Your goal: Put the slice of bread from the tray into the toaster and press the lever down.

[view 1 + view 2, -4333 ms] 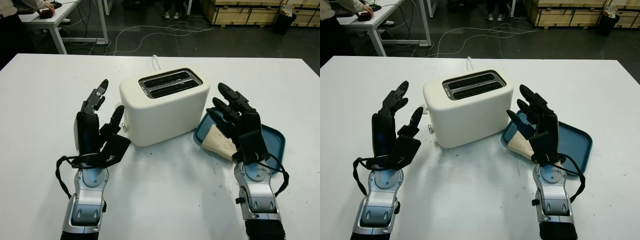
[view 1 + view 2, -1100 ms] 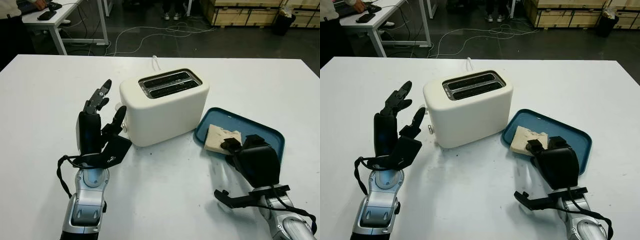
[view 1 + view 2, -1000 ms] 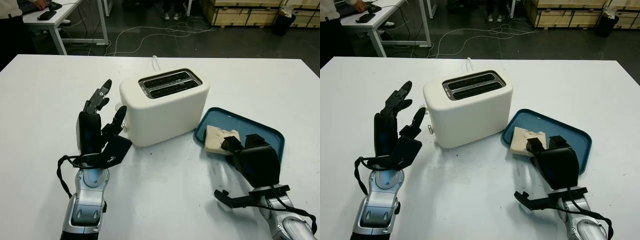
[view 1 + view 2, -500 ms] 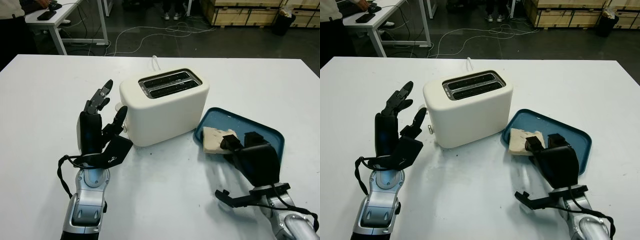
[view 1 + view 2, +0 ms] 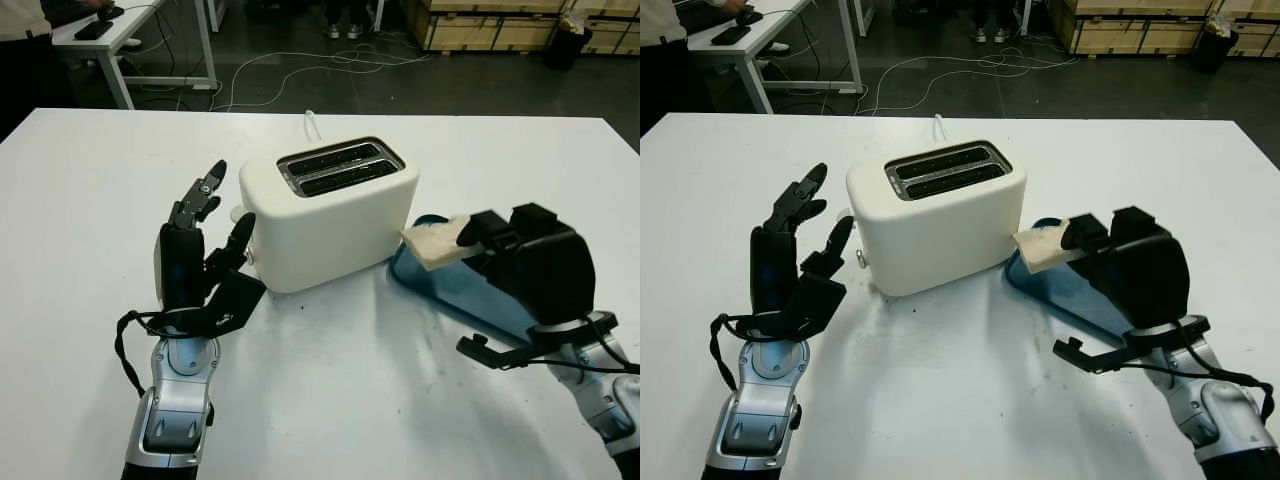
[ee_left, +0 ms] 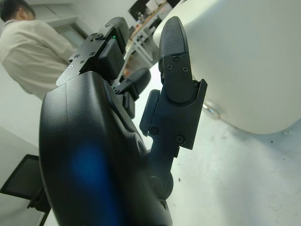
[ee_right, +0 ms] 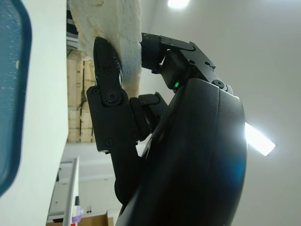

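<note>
So we've got the white toaster (image 5: 330,210) mid-table, blue tray (image 5: 470,290) just right of it. Our left hand (image 5: 195,255) sits open left of the toaster; our right hand (image 5: 520,255) pinches the bread slice (image 5: 432,243) above the tray, beside the toaster.

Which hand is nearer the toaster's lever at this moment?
Left. The left hand is open beside the toaster at its lever end; the right hand holds the bread slice at the opposite end.
</note>
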`<state>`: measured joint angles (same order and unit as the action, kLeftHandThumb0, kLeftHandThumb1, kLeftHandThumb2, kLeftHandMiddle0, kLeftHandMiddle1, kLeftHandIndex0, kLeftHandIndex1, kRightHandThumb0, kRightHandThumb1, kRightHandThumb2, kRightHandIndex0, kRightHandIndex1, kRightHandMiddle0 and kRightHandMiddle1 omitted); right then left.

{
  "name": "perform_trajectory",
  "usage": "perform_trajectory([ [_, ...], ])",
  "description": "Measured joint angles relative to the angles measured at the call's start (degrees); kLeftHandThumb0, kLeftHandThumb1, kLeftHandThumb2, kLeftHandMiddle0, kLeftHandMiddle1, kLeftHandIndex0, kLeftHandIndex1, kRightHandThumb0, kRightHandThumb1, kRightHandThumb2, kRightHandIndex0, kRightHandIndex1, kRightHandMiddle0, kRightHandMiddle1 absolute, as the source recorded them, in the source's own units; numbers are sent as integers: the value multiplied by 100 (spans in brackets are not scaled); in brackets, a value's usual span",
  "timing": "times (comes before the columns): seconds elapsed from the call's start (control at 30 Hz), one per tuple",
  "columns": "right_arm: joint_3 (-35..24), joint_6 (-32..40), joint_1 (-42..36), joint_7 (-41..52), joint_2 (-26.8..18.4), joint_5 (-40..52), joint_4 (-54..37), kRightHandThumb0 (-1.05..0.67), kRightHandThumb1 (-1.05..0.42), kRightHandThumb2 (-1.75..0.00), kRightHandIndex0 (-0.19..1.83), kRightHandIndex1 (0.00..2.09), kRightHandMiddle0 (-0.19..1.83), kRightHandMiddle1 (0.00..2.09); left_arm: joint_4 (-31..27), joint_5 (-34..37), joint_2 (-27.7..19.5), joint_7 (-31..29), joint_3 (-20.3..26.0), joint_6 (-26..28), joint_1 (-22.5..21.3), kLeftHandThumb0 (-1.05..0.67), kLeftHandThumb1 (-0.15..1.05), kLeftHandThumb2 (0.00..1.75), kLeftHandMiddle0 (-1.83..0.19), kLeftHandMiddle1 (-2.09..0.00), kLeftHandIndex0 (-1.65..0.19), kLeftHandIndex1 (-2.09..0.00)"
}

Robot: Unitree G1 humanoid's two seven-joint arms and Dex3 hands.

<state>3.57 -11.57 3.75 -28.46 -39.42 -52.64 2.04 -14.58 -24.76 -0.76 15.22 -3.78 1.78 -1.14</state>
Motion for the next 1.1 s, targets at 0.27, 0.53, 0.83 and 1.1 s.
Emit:
perform_trajectory([
  [0.27,-907,-270,440,2332,-487,2482,-273,-36,-92,-36,73,175,56,143,13,0,-3,2,1,-35,37,-51,92,36,-18,-89,-47,-1],
  [0.53,-1345,315,1984,4925,-1022,4569,-46,-32,-92,-34,67,173,52,161,150,-2,-12,74,12,-163,48,-52,92,35,-19,-88,-47,-1],
  [0.83,-803,709,4223,6827,-1094,5171,1404,-33,-92,-26,78,175,57,174,214,33,-4,122,23,-191,62,-51,92,36,-20,-88,-48,-1],
  [1.1,75,1266,6197,7470,-687,4760,2489,-39,-92,-16,80,175,62,168,253,30,-9,154,30,-262,57,-51,92,36,-20,-88,-48,-2],
])
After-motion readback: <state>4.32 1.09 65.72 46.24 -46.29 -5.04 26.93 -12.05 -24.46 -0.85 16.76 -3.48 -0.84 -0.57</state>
